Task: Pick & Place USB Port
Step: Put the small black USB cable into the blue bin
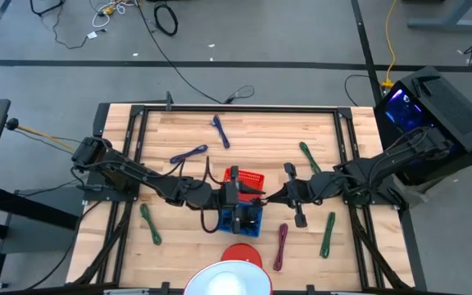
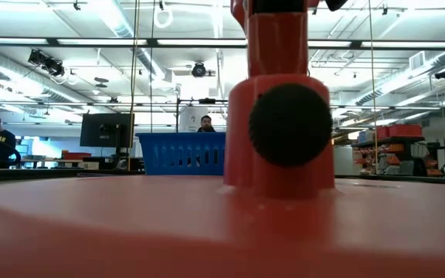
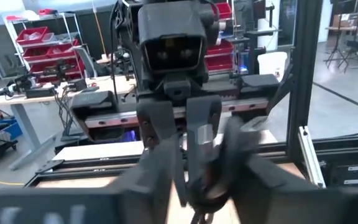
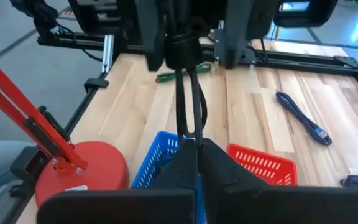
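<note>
A black USB cable [image 4: 188, 93], bundled into a narrow loop, hangs in the air above the blue basket [image 1: 240, 221] and the red basket [image 1: 251, 178] at the table's middle. My right gripper [image 4: 194, 144], reaching in from the table's right, is shut on one end of it. My left gripper [image 4: 188, 46] faces it from the table's left. It is open, with its fingers on either side of the cable's other, tied end [image 4: 183, 43]. I cannot tell whether they touch it. My right gripper pinches the cable's near loop end [image 4: 190, 134] between its two fingertips. The fingers come from the table's right, slanting a little downward, and lie along the cable. The cable sticks out past the fingertips toward the left gripper, lifted clear of the baskets.
Loose cables lie on the wood: blue ones [image 1: 220, 129] [image 1: 188, 154] at the far side, green ones [image 1: 310, 156] [image 1: 150, 223] [image 1: 328, 233], and a purple one [image 1: 281, 246]. A red stand [image 4: 79, 165] sits by the near edge. A black frame rail [image 1: 236, 109] borders the table.
</note>
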Controlling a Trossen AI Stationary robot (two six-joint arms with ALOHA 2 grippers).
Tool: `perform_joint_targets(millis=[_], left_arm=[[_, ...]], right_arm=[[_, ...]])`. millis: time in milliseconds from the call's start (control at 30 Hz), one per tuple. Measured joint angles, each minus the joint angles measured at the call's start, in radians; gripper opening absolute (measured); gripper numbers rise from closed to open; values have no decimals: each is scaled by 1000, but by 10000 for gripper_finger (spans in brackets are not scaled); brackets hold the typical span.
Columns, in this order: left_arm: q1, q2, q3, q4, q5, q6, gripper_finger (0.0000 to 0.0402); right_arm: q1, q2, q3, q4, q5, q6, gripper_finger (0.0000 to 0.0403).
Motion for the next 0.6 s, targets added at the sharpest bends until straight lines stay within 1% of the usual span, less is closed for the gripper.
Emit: perform_joint_targets(millis=[33,100,133,267,367,467,600], left_arm=[[0,0,0,1,0,0,111],[0,0,0,2,-2,7,50],[0,0,0,1,-2,10,33],[-5,0,0,-6,-34,-2,33],[-19,0,0,-31,-107,-3,33],[-39,-9,0,-107,-174,-29,33],[-66,-22,0,-244,-217,-146,33]], right_arm=[[-1,2,0,1,0,0,0],[-2,2,0,-2,0,0,0],[-2,2,0,-3,2,0,0],[-2,-2,0,-2,7,-19,3],[-3,-5,0,-4,19,-45,20],[-7,-13,0,-27,18,-45,43],[-11,-42,0,-72,14,-42,69]])
